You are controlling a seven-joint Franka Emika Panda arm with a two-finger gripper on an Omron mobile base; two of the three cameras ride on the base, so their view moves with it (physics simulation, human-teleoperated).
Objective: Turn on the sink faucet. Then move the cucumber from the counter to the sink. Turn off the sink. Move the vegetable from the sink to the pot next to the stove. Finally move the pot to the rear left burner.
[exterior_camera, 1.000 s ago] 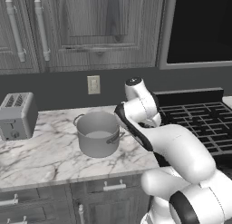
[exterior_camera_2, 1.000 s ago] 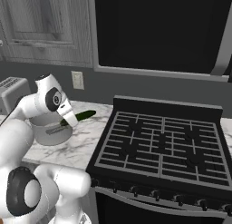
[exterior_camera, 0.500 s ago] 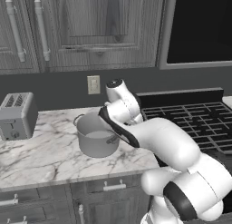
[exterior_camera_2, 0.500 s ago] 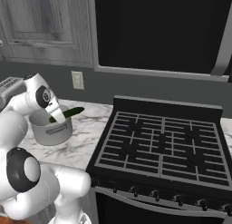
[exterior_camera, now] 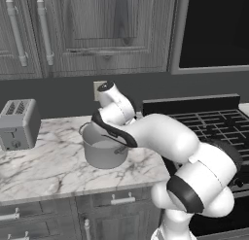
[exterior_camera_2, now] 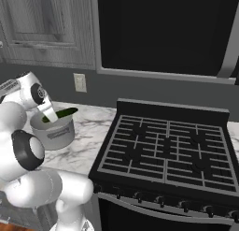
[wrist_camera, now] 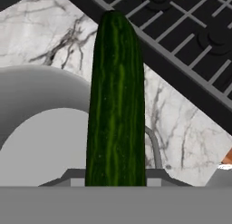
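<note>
**Spotter:** What does the left base view give you?

**Operator:** I see the white arm bent over the round grey metal pot, which stands on the white marble table with grey veins, just left of the black range with cast-iron grates. A silver toaster sits well apart at the far left. The wrist covers the pot's rear rim, so I can't read the claw from here.

**Spotter:** And the right base view?

**Operator:** There the slender dark green cucumber juts out from the hand, tilted, its free end above the pot's rim on the stove side. It isn't inside yet.

**Spotter:** The hand view?

**Operator:** The cucumber runs straight up the middle from between the claw, which is clamped on its near end. The pot's pale inside lies to the lower left, the marble and the grates beyond.

**Spotter:** So how do you place it?

**Operator:** I judge the far end overhangs the rim. I'd shift towards the pot's centre, tip the free end down into it, lower until it's near the bottom, then let go. Released too high or off-centre, it could catch the rim and roll onto the table.
</note>
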